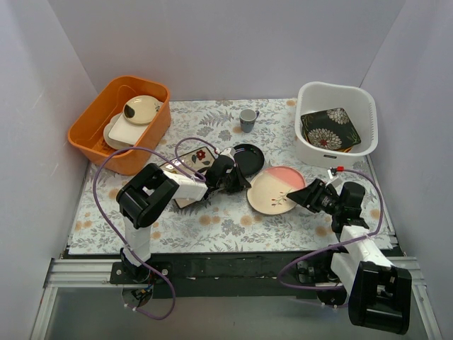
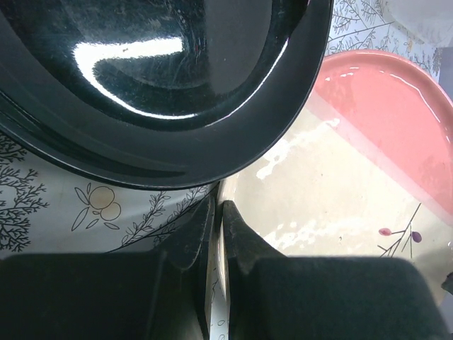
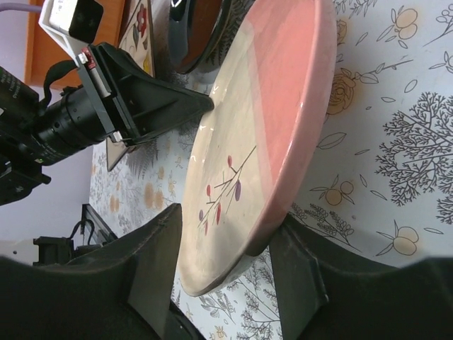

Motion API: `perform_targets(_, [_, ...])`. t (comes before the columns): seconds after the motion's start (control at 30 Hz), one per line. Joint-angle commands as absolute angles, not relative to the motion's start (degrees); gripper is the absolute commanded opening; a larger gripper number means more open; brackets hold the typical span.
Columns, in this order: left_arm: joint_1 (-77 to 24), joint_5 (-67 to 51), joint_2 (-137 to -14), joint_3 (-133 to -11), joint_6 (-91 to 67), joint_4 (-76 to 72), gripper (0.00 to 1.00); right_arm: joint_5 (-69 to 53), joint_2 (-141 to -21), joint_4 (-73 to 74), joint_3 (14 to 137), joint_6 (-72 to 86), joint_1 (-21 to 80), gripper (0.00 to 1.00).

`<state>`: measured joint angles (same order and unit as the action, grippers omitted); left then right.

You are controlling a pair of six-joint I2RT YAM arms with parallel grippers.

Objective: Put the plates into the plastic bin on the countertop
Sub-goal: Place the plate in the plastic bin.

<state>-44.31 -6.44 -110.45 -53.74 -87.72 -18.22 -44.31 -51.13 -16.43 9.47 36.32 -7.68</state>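
Note:
The pink plate (image 1: 277,190), half pink and half cream with a twig print, lies mid-cloth and is tilted up in the right wrist view (image 3: 269,106). My left gripper (image 1: 244,185) is shut on its left rim (image 2: 216,207); the plate (image 2: 340,163) fills the right of that view. My right gripper (image 1: 306,193) is open, one jaw on each side of the plate's right rim (image 3: 228,219), not squeezing. The small black plate (image 1: 249,157) lies just behind the left gripper (image 2: 163,71). The white plastic bin (image 1: 368,117) at the back right holds the black square plate with white flowers (image 1: 329,129).
An orange tub (image 1: 88,131) with cream dishes (image 1: 141,108) stands at the back left. A grey-blue cup (image 1: 248,119) stands at the back middle. The cream square plate with flowers (image 1: 198,157) lies under the left arm. Purple cables loop over the cloth.

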Motion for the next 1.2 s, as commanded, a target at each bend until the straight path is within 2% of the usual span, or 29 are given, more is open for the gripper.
perform_targets(0.0, [-46.84, -10.19, -111.01, -51.59, -86.66, -10.11, 0.0, -48.95, -53.26, -18.37, 10.72, 36.04, -7.29, 0.56])
perform_targets(0.13, [-46.84, -10.2, -110.13, -51.5, -86.22, -9.76, 0.0, -51.32, -57.38, -18.37, 11.51, 34.98, -7.29, 0.53])
perform_targets(0.3, [-46.93, -10.2, -109.6, -51.42, -86.75, -9.32, 0.0, -52.38, -59.15, -15.56, 13.62, 31.83, -7.29, 0.42])
perform_targets(0.4, [-47.02, -9.93, -109.42, -51.15, -86.84, -9.32, 0.0, -52.12, -58.98, -14.5, 14.41, 30.94, -7.21, 0.17])
perform_targets(0.43, [-47.02, -9.84, -109.16, -51.07, -86.92, -9.32, 0.0, -51.77, -59.06, -14.15, 14.59, 30.76, -7.21, 0.02])
perform_targets(0.77, [-47.37, -9.4, -108.72, -50.45, -86.92, -9.23, 0.0, -51.59, -59.59, -14.24, 14.33, 30.5, -7.21, 0.01])
perform_targets(1.1, [-47.72, -9.41, -108.28, -51.24, -84.64, -9.05, 0.0, -50.36, -54.33, -9.23, 14.06, 29.09, -7.21, 0.01])
perform_targets(1.17, [-47.72, -9.58, -108.28, -50.89, -84.2, -9.58, 0.07, -49.4, -53.35, -7.3, 14.33, 28.57, -7.29, 0.01])
